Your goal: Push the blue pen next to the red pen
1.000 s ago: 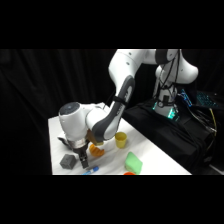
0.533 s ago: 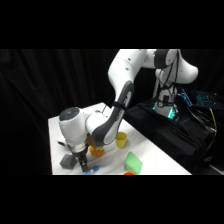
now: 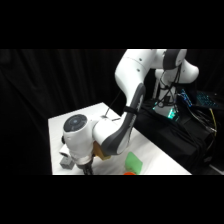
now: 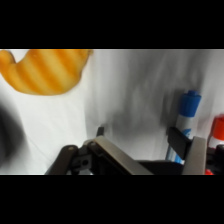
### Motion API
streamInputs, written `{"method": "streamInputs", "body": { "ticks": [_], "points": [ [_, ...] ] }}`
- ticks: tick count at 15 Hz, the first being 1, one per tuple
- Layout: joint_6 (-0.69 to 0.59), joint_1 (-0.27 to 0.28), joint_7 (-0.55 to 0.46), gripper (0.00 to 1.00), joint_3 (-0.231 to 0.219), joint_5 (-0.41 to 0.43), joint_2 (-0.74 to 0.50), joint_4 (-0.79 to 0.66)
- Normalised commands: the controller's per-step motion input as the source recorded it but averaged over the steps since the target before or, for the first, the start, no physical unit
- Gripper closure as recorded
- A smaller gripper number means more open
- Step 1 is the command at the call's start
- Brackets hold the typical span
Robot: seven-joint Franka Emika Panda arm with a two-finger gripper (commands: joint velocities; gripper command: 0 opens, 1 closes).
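Your hand (image 4: 145, 150) is hanging open over the counter (image 4: 130, 95), blue pen (image 4: 186, 112) lying beside its right finger, red pen (image 4: 218, 131) sitting just beyond.

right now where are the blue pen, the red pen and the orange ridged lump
blue pen (image 4: 189, 103), wrist view, on its blue cap end
red pen (image 4: 218, 131), wrist view, on the red sliver at the right edge
orange ridged lump (image 4: 45, 70), wrist view, on its ridged middle

1 slim blue pen w/ whitish section (image 4: 188, 111), 1 red pen sliver (image 4: 218, 131), 1 orange ridged lump (image 4: 46, 69), 1 green block (image 3: 134, 162), 1 grey cube (image 3: 65, 162).
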Motion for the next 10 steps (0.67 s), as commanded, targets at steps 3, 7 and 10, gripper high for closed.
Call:
{"method": "streamInputs", "body": {
  "ticks": [3, 7, 10],
  "points": [
    [-0.08, 0.244, 0.23, 0.00, -0.138, -0.157, 0.05, 0.13],
    [-0.18, 0.165, 0.21, 0.00, -0.105, -0.126, -0.11, 0.01],
    [-0.39, 0.057, 0.13, 0.00, 0.002, -0.042, -0.58, -0.41]
  ]
}}
